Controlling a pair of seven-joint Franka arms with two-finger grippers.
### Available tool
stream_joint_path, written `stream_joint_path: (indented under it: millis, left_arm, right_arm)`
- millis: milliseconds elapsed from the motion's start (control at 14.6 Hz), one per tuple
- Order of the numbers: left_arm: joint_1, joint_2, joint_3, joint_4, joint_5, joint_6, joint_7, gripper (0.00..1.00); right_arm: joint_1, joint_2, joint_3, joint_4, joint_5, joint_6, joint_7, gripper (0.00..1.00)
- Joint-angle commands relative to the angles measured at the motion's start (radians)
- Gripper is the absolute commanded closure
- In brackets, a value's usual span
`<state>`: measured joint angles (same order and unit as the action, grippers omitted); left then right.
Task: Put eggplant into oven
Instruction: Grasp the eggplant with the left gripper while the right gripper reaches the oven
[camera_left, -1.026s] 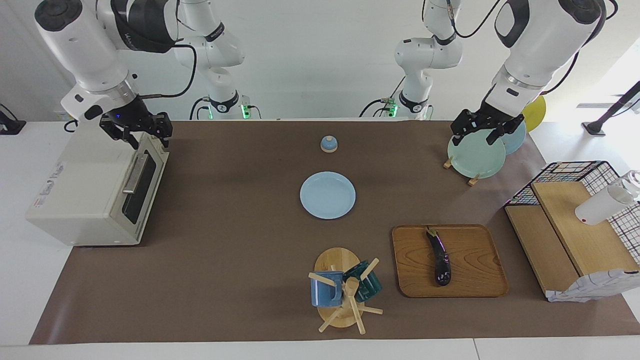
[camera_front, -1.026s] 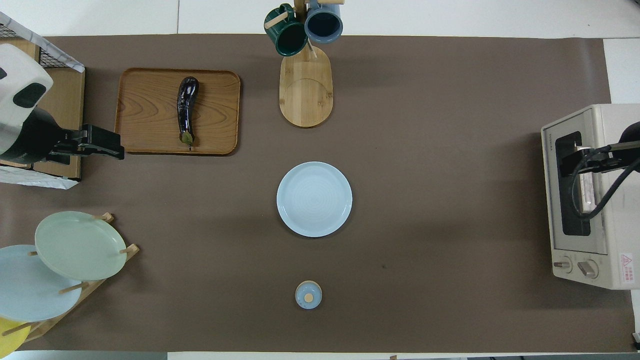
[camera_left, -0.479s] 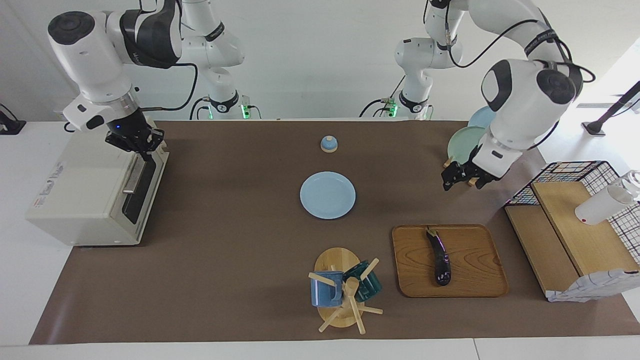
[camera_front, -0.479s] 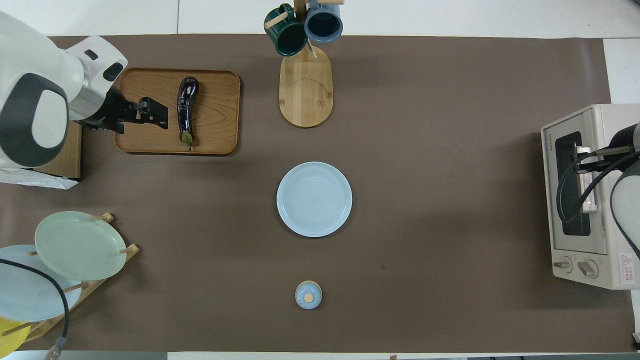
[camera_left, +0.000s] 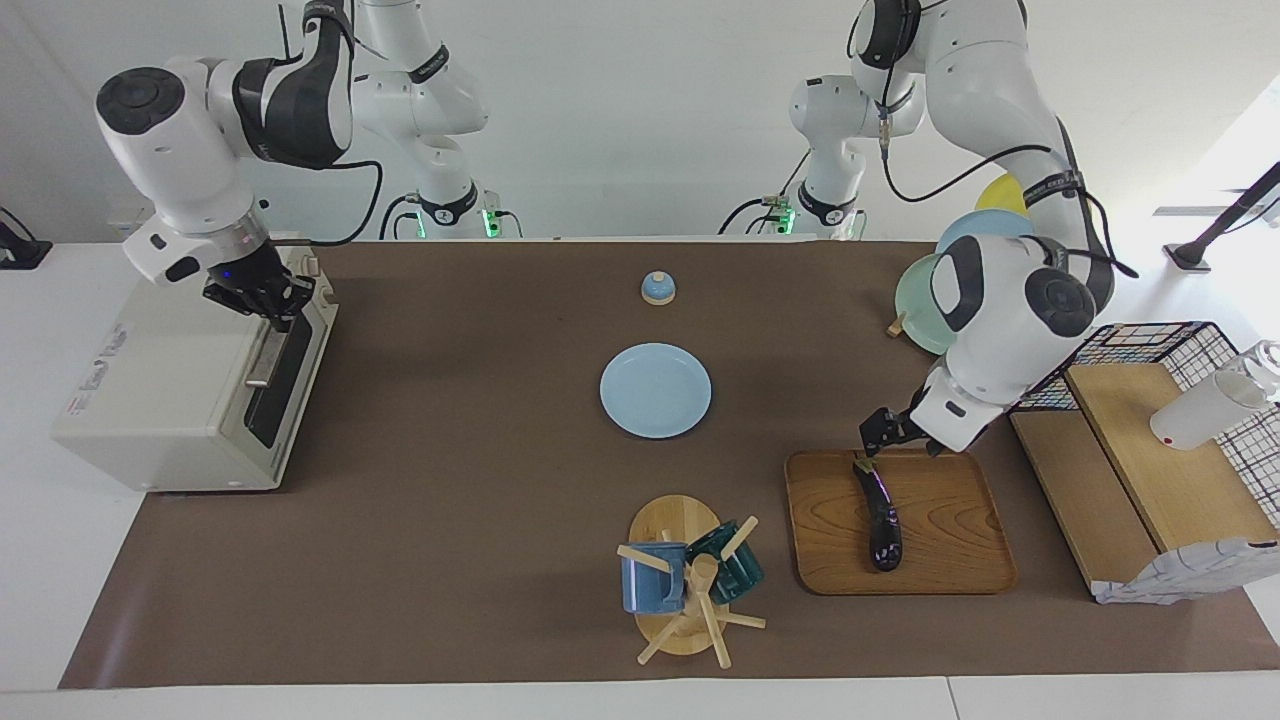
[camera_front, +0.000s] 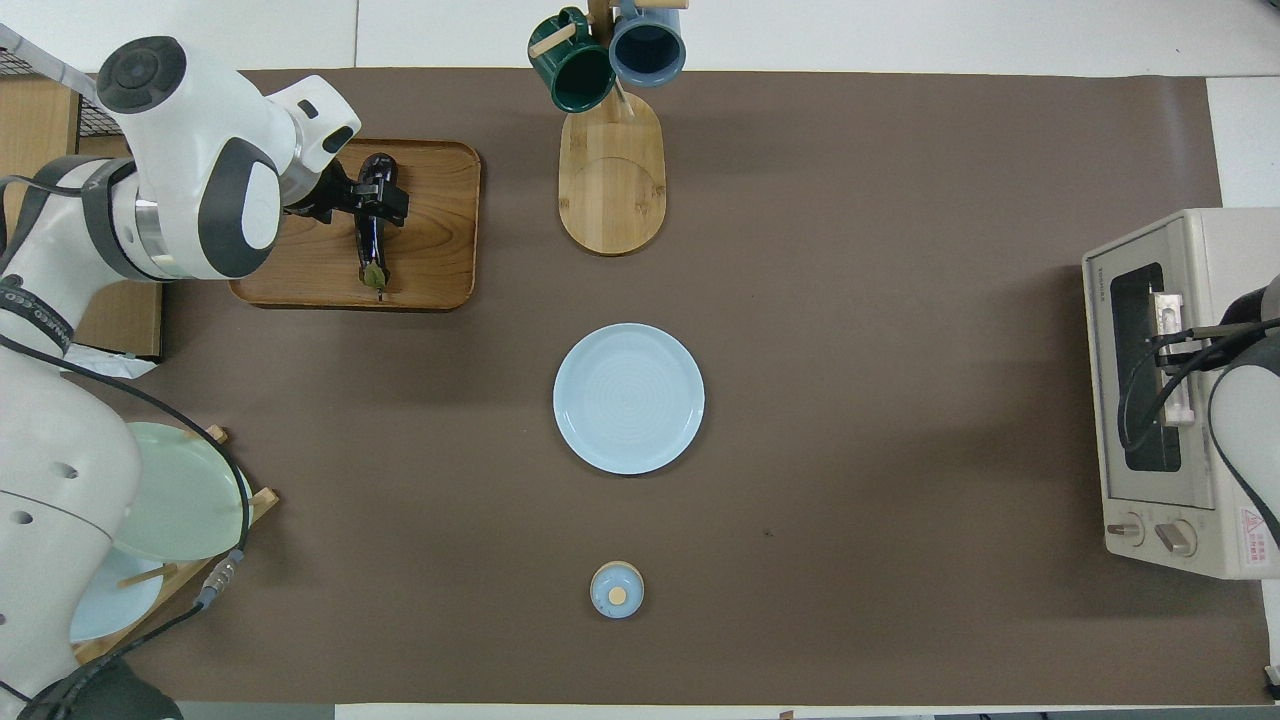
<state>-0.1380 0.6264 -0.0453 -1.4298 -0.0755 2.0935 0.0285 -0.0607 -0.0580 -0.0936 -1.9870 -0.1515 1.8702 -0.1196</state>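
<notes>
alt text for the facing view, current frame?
The left gripper hangs over the stem end of the eggplant, which lies on a wooden tray. The right gripper is at the top edge of the oven door, which is shut. A light blue plate sits mid-table.

Bright, even light; perhaps window glare.

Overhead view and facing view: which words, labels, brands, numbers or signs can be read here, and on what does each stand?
"TOSHIBA": my best reading of the small dark lettering on the front frame of the boxy cream-white toaster oven, above its glass door; barely legible.
Red triangle warning sign with print on a sticker beside the oven's knobs: print too small to read.
Red-and-dark label on the oven's top: blurred, unreadable.
Nothing else bears text.
</notes>
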Motion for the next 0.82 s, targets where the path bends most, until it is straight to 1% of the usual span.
stream_joint_path:
  millis: [0, 68, 205, 410, 684, 752]
  left_arm:
    - [-0.009, 0.01, 0.008, -0.003, 0.019, 0.054, 0.044, 0.0]
    - [-0.009, 0.01, 0.008, -0.018, 0.022, 0.077, 0.047, 0.0]
    - [-0.008, 0.01, 0.008, -0.021, 0.049, 0.082, 0.063, 0.0]
    - [-0.014, 0.009, 0.008, -0.04, 0.049, 0.089, 0.077, 0.0]
    - [-0.012, 0.009, 0.008, -0.046, 0.049, 0.102, 0.08, 0.0]
    - [-0.012, 0.007, 0.008, -0.047, 0.049, 0.102, 0.08, 0.03]
  right_arm:
    - [-0.005, -0.023, 0.009, -0.058, -0.069, 0.058, 0.021, 1.0]
    - [-0.005, -0.02, 0.009, -0.068, -0.101, 0.081, 0.014, 1.0]
    - [-0.004, -0.019, 0.011, -0.094, -0.103, 0.093, 0.017, 1.0]
    - [0.012, -0.013, 0.015, -0.107, -0.097, 0.105, 0.029, 1.0]
    - [0.062, 0.009, 0.015, -0.171, -0.095, 0.222, 0.096, 1.0]
    - [0.07, 0.018, 0.017, -0.174, -0.094, 0.239, 0.106, 1.0]
